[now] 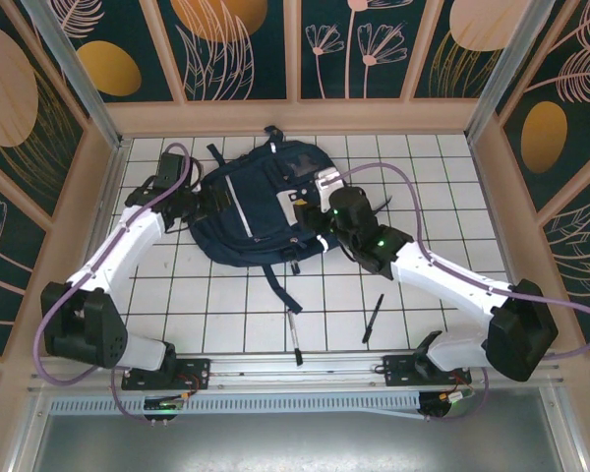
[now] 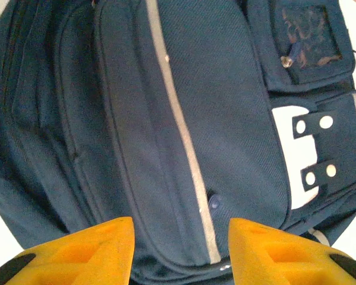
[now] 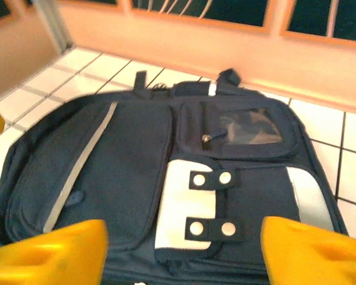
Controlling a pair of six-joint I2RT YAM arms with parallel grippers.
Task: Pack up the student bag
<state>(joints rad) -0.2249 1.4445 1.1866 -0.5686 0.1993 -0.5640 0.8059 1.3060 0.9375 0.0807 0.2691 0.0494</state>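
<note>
**Top external.** We are listing one navy student bag [image 1: 261,211], lying flat on the white gridded table [image 1: 423,167], toward 12 o'clock of the table's middle. The left gripper [image 1: 212,203] is sitting at the bag's 9 o'clock edge and the right gripper [image 1: 315,208] over its 3 o'clock side. A grey pen [image 1: 295,339] and a black pen [image 1: 373,318] are lying apart on the tiles, toward 6 o'clock of the bag.

**Left wrist.** We are seeing the left fingers [image 2: 77,252], yellow, standing spread and pinching nothing. The bag's pale stripe [image 2: 178,119] is running down into the gap between them. The white buckle patch [image 2: 291,154] is lying at 3 o'clock.

**Right wrist.** We are seeing the right fingers [image 3: 53,252] spread wide at 7 and 5 o'clock, holding nothing. The bag is lying beyond them toward 12 o'clock, with its zipper pull [image 3: 207,138] beside a clear window pocket [image 3: 246,127].
</note>
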